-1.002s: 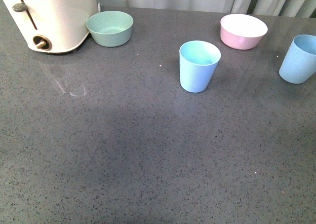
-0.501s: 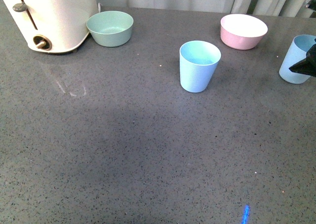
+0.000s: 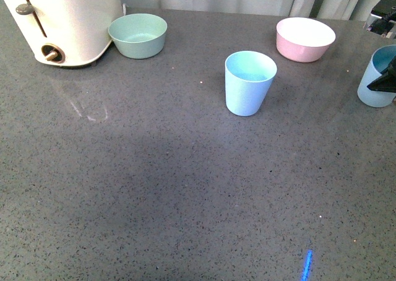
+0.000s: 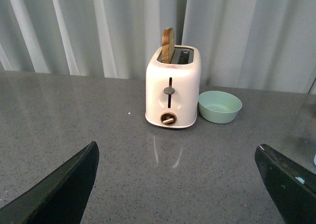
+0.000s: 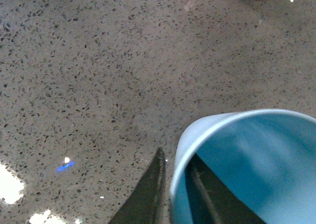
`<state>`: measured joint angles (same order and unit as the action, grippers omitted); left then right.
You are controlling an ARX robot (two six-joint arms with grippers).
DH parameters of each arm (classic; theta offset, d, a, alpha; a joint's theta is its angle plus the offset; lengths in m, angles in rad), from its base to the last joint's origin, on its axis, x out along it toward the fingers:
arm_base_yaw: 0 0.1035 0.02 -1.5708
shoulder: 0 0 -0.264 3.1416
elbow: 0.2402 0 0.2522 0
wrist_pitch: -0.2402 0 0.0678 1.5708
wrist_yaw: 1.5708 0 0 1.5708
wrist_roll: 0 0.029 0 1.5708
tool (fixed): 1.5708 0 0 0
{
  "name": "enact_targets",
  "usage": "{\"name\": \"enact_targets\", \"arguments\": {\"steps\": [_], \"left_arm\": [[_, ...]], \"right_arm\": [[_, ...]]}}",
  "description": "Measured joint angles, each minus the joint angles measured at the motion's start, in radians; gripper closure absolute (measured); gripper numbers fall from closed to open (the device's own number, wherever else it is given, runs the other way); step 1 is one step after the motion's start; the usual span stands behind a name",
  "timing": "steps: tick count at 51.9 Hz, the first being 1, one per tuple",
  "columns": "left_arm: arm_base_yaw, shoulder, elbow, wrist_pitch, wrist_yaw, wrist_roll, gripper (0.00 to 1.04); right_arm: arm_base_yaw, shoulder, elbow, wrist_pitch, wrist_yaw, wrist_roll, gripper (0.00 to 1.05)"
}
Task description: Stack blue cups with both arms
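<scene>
The right gripper (image 5: 174, 157) straddles the rim of a light blue tapered plastic cup (image 5: 256, 165), one dark finger outside the wall and one inside. The jaws are narrowed to about the wall's thickness, so it appears to pinch the wall. The base of that cup rests on the speckled grey stone countertop (image 3: 185, 188).

To this gripper's left, well apart, a second light blue plastic cup (image 3: 249, 83) stands free and upright, mouth up, long axis vertical. By my judgement the pinched cup must travel left, then come down along that axis.

The left gripper (image 4: 177, 147) is spread wide and holds nothing. It is out of the front view, so the right arm is the one seen nearer.

Beyond, left of the right gripper, sits a pink round bowl (image 3: 304, 39). Far to the left, a mint-green round bowl (image 3: 137, 36) sits just beside a cream toaster (image 3: 68, 27) holding one bread slice (image 4: 168, 45).

There are two blue cups, two bowls and one toaster.
</scene>
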<state>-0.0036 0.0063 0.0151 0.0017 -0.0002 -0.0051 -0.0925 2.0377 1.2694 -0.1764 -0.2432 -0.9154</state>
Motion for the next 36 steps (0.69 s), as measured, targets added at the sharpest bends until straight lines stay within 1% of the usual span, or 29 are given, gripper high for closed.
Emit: {"name": "enact_targets", "arguments": {"steps": [3,10,20,26,32,36], "left_arm": [[0.0,0.0,0.0,0.0,0.0,0.0,0.09],[0.0,0.0,0.0,0.0,0.0,0.0,0.09],[0.0,0.0,0.0,0.0,0.0,0.0,0.09],[0.0,0.0,0.0,0.0,0.0,0.0,0.09],[0.0,0.0,0.0,0.0,0.0,0.0,0.09],[0.0,0.0,0.0,0.0,0.0,0.0,0.09]], "right_arm": [[-0.001,-0.012,0.0,-0.012,-0.002,-0.013,1.02],[-0.008,-0.08,-0.001,-0.056,-0.027,-0.033,1.03],[0.013,-0.215,-0.005,-0.121,-0.116,-0.036,1.03],[0.064,-0.284,-0.029,-0.137,-0.149,-0.027,1.03],[0.167,-0.335,-0.069,-0.15,-0.158,-0.024,1.03],[0.218,-0.338,-0.079,-0.158,-0.161,-0.021,1.03]]}}
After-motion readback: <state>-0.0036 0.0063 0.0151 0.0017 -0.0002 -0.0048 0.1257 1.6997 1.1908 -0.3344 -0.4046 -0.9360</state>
